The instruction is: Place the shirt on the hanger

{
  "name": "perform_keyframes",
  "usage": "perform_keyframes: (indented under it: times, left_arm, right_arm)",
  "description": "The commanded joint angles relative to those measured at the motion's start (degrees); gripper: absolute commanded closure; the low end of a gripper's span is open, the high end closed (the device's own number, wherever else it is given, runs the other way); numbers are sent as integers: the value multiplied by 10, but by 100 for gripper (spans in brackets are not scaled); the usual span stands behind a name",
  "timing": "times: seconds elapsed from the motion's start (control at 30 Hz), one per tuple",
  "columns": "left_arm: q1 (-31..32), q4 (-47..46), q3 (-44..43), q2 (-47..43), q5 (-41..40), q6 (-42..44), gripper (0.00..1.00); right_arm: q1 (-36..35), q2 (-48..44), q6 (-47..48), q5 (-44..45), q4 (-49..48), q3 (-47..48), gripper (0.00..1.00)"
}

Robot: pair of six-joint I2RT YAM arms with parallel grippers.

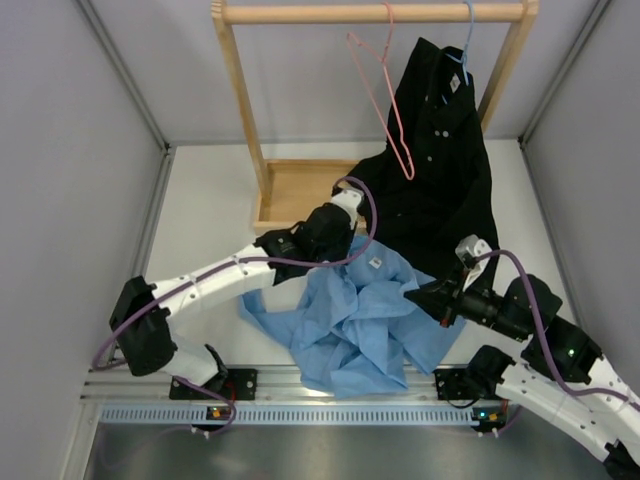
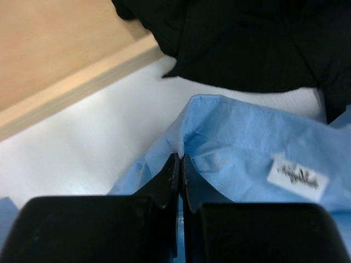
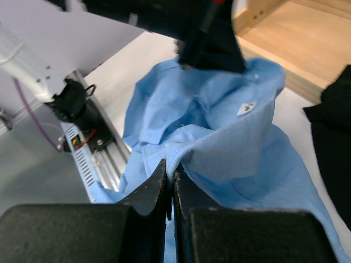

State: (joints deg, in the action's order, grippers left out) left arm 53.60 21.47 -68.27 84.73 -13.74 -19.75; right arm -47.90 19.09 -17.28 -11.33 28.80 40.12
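Grey walls close in a white bench [image 1: 205,215]. At its far end a wooden rail [image 1: 370,12] carries the hanger [image 1: 385,100], pink and bare, beside a black shirt [image 1: 445,170] on a pale blue hanger [image 1: 466,45]. The shirt [image 1: 350,325] lies crumpled on the bench between the arms, apart from the hanger. Both tools are closed on its cloth, probably to spread the collar so the neck can take the wire. The overhead view shows this layout but hides the left fingertips under the arm. The left wrist view shows the left tool [image 2: 180,164] nipping the collar edge just beside the white neck label [image 2: 296,176]. The right wrist view shows the right tool [image 3: 170,176] clamped on a raised fold lower down the shirt, with the left arm above it.
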Motion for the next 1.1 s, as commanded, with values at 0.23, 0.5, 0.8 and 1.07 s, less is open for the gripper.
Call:
perform_keyframes:
  times: [0.23, 0.5, 0.8, 1.07]
  left_arm:
    - [0, -55, -139, -217, -63, 129, 100]
    - [0, -56, -201, -290, 80, 176, 100]
    - [1, -153, 191, -381, 105, -11, 100]
    - [2, -204, 342, -473, 119, -65, 100]
  right_arm:
    - [-9, 157, 36, 86, -64, 199, 100]
    - [-9, 248, 66, 46, -34, 373, 100]
    - [-10, 49, -109, 30, -133, -47, 100]
    - [-10, -92, -164, 53, -54, -167, 65]
